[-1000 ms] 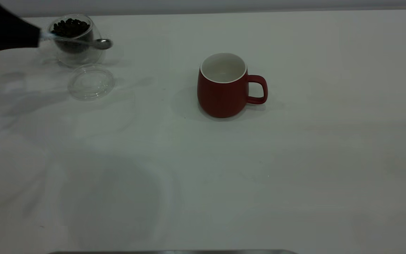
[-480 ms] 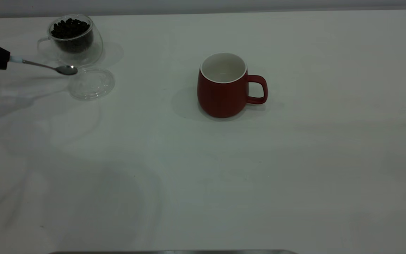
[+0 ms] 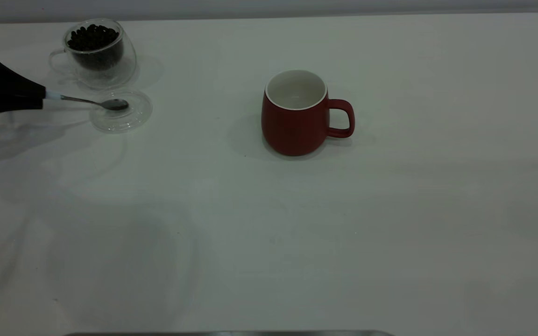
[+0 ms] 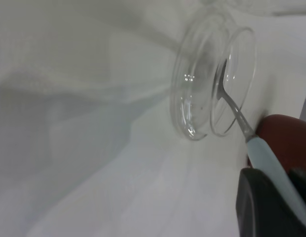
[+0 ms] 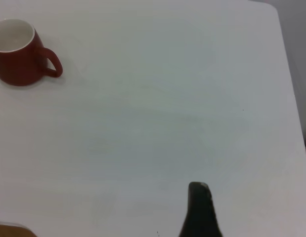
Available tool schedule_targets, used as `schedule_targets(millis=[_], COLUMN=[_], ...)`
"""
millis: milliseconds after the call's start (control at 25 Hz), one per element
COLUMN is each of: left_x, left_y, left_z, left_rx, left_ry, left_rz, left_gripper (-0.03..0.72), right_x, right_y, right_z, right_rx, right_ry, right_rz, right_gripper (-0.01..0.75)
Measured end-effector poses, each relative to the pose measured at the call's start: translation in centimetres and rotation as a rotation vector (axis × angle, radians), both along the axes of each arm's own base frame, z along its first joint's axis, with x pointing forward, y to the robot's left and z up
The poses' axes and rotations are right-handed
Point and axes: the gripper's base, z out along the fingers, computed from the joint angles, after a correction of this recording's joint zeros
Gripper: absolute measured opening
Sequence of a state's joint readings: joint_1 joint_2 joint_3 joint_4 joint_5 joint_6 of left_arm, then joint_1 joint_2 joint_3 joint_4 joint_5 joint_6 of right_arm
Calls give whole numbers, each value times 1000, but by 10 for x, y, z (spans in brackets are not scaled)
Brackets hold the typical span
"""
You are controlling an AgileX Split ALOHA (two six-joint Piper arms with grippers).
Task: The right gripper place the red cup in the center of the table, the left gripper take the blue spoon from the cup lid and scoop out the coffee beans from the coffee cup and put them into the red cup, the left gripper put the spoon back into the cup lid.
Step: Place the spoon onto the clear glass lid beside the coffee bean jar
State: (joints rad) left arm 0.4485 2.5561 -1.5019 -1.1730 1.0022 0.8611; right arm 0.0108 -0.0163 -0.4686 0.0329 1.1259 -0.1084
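The left tool (image 3: 40, 97) gripped the blue spoon (image 3: 89, 101) by its handle, bowl inside the cup lid (image 3: 138, 114), just in front of the coffee cup (image 3: 98, 53). You should have lowered gently and released only once the spoon rested. The red cup (image 3: 297, 119) stood mid-table, well right of the lid.

Left gripper (image 3: 40, 97) — black, tapered; right gripper (image 5: 199, 210) — black too.

The red cup (image 3: 295, 122) looks matt ceramic, the spoon (image 3: 95, 101) shiny metal, the lid (image 3: 131, 116) and coffee cup (image 3: 98, 58) clear and glossy.
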Motion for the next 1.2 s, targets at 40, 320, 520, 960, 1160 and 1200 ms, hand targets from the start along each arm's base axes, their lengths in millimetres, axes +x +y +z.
schedule_targets(millis=[40,320,520,960,1160,1200], left_x=[0,3,6,8,8,8], left_y=[-1,-15,-23,-23,-23,-23], left_z=[-2,-12,-13,-14,-15,-15], left_rx=[-3,-17,-14,8,15,16], left_ry=[3,0,-8,-11,-9,-9], left_rz=[2,-14,-20,-4,-5,-7], left_gripper=[120,120,120,174,324,354], right_x=[0,0,0,0,0,0], right_y=[0,0,0,0,0,0], right_z=[0,0,0,0,0,0], right_rx=[0,0,0,0,0,0], right_ry=[0,0,0,0,0,0], right_rz=[0,0,0,0,0,0], right_gripper=[590,590,590,590,590,590])
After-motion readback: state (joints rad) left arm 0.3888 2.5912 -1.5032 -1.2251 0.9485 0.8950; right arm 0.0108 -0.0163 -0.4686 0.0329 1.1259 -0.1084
